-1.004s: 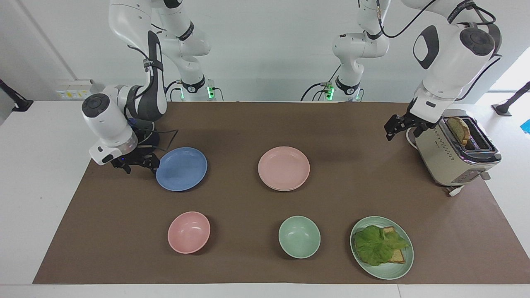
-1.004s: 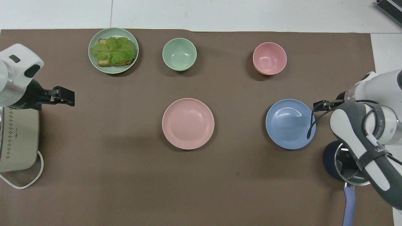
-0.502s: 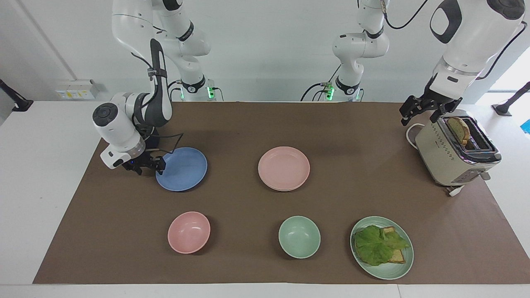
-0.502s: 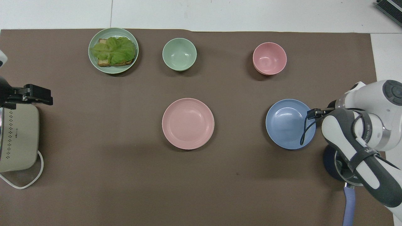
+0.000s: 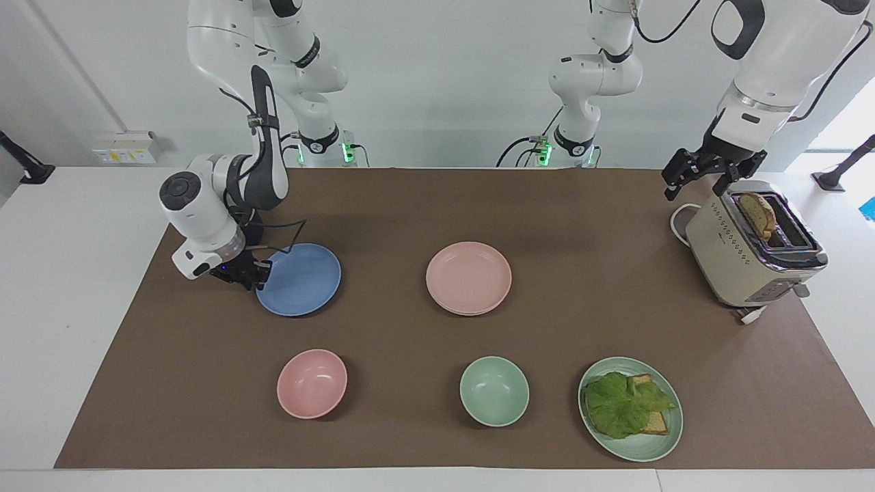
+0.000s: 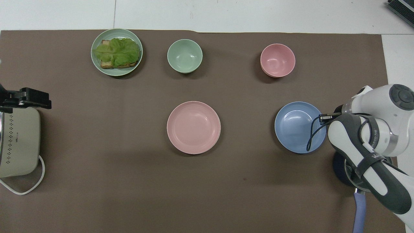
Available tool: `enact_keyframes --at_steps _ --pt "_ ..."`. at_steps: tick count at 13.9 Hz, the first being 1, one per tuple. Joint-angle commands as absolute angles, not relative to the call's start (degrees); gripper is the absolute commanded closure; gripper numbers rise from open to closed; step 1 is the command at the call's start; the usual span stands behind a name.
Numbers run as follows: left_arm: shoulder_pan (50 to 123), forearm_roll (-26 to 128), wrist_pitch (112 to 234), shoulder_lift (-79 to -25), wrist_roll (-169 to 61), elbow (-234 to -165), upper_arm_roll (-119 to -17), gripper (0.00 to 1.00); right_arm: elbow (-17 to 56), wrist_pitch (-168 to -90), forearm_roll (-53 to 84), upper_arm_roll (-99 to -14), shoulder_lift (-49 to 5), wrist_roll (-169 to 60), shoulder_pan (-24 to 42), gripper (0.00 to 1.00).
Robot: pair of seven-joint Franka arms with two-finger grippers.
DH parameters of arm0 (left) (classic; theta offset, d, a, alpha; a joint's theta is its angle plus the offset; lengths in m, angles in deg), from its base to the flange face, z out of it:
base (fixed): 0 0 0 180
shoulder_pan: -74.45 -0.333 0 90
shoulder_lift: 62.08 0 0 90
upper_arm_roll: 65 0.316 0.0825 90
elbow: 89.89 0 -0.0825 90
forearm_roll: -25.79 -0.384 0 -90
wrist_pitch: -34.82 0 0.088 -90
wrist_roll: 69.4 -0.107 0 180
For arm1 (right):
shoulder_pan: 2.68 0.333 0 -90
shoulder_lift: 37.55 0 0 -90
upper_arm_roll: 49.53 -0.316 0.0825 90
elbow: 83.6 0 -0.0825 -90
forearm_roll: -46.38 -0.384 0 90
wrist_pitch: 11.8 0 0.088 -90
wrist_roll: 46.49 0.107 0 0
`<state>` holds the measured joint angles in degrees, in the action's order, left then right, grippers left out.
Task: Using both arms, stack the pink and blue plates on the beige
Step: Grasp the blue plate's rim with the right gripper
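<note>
The blue plate (image 5: 301, 279) (image 6: 298, 127) lies on the brown mat toward the right arm's end of the table. My right gripper (image 5: 254, 275) (image 6: 321, 117) is low at the plate's edge and shut on its rim. The pink plate (image 5: 468, 275) (image 6: 193, 127) rests at the middle of the mat. A paler cream rim (image 5: 470, 313) shows just under its edge: the beige plate, otherwise hidden. My left gripper (image 5: 698, 188) (image 6: 48, 100) hangs open in the air over the toaster's end, holding nothing.
A beige toaster (image 5: 742, 256) with bread in its slot stands at the left arm's end. Farthest from the robots are a mint plate (image 5: 642, 447) with lettuce and bread, a green bowl (image 5: 493, 391) and a pink bowl (image 5: 312, 383). A dark pan (image 6: 341, 168) sits under the right arm.
My right gripper slid in onto the blue plate's rim and closed on it; the plate shifted slightly. The left arm rose and drew back over the toaster.
</note>
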<state>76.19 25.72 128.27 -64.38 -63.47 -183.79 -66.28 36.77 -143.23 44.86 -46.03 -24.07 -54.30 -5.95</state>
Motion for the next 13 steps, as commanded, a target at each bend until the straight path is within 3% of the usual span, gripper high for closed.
enact_keyframes --at_steps 1,7,13 --pt "75.5 24.9 127.1 -65.0 -63.9 -183.5 -66.7 0.00 36.7 -142.9 43.2 -46.1 -24.0 -54.4 -6.1 1.00" --pt "75.5 25.0 127.1 -65.0 -63.9 -183.5 -66.7 0.00 29.4 -132.0 43.3 -48.1 -27.3 -60.2 -6.0 1.00" --pt "75.5 25.0 127.1 -65.0 -63.9 -183.5 -66.7 0.00 29.1 -128.8 37.2 -51.6 -32.6 -62.5 -6.1 1.00"
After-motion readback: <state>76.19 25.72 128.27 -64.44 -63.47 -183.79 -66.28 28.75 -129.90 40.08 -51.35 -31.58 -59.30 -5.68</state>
